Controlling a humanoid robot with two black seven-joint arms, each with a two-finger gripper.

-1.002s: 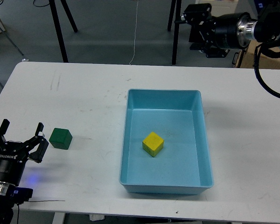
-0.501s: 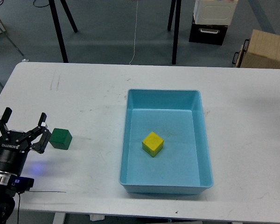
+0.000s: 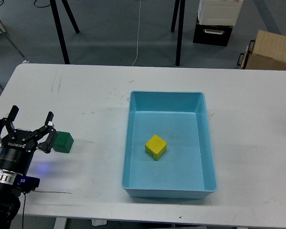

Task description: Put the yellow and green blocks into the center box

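A yellow block [image 3: 156, 146] lies inside the light blue box [image 3: 204, 143] in the middle of the white table. A green block [image 3: 64, 141] sits on the table at the left. My left gripper [image 3: 23, 129] is open, with its fingers spread, just left of the green block; its right fingertips [image 3: 49, 125] partly cover the block's left side. My right gripper is out of view.
Black stand legs [image 3: 62, 33] rise behind the table's far edge. A white and black case [image 3: 218, 19] and a wooden cabinet [image 3: 269, 51] stand on the floor at the back right.
My right arm has withdrawn out of view from the top right. My left gripper has moved up and right, closing in on the green block.
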